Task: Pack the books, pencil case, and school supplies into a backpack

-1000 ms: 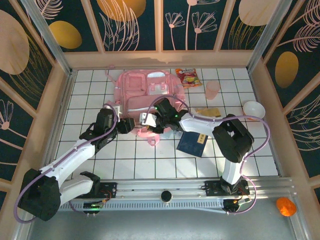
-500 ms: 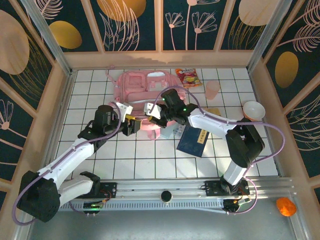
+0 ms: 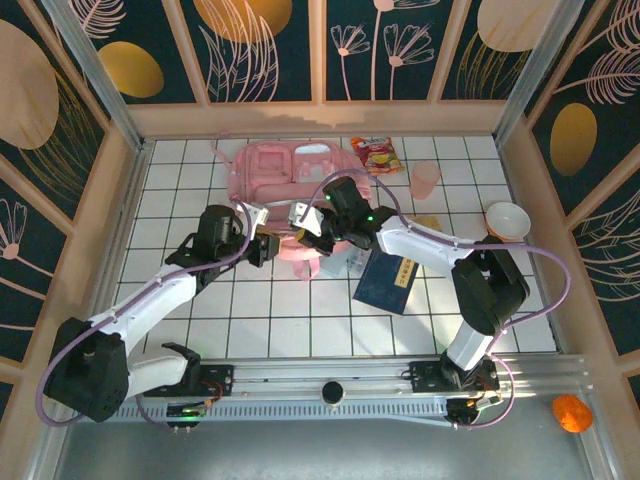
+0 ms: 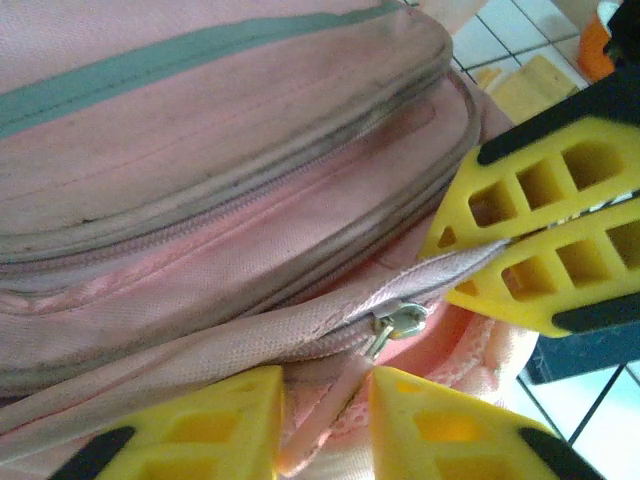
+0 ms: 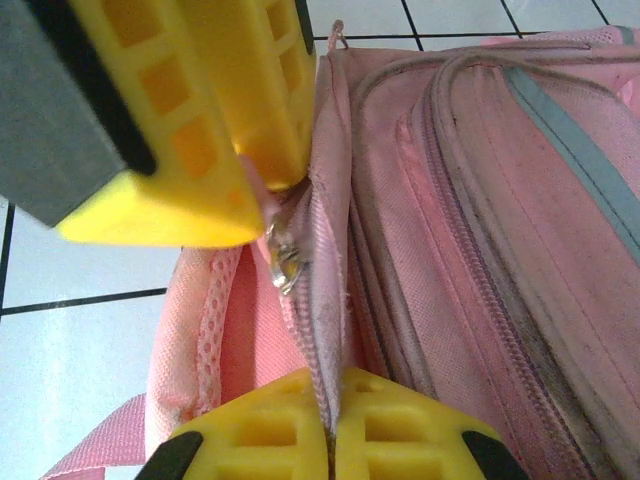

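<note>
The backpack (image 3: 285, 170) is lying flat at the far middle of the table (image 3: 250, 310), with the book (image 3: 388, 285) sitting just right of its near end. The right gripper (image 5: 332, 425) is clamping the zip's fabric edge. The left gripper (image 4: 325, 405), nearer the zip pull (image 4: 398, 322), is bracketing its tab, but I cannot tell whether it is gripping. The zip line is running from one gripper to the other.

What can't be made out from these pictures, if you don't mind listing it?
- Inside of the backpack: top view, its own fabric covers it.
- Whether the left gripper actually grips the zipper pull: left wrist view, the fingers are cut off by the bottom edge.
- Label text on the book: top view, too small to read.
</note>
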Motion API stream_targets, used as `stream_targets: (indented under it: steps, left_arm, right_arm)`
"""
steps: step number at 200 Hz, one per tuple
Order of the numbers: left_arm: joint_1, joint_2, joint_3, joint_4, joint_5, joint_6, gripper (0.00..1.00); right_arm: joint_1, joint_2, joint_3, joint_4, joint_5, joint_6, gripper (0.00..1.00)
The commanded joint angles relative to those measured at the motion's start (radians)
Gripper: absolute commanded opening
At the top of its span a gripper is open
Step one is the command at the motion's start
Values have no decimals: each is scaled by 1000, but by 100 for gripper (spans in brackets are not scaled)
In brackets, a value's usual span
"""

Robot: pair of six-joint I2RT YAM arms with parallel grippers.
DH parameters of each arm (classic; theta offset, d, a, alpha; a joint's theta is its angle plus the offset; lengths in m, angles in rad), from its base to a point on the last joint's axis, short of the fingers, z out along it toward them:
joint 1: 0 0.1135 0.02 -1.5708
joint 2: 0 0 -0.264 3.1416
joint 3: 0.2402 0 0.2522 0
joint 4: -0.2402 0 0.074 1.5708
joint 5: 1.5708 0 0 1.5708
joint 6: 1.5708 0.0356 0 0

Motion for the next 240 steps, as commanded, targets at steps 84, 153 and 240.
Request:
stream_targets:
  steps: [84,153,240]
  left_arm:
    - [1,-34,-16,49,56,-12,20]
    - [2,-10,19,-81,-282,-53,0]
    - [126,-19,-19,-33,-375,-129,0]
  right_arm:
    - [-27,-79,40,48,-80,53,0]
    - [-57,-157,21,-44,-97,-23,0]
    - [-198,-369,-56,-239,-307,-206,0]
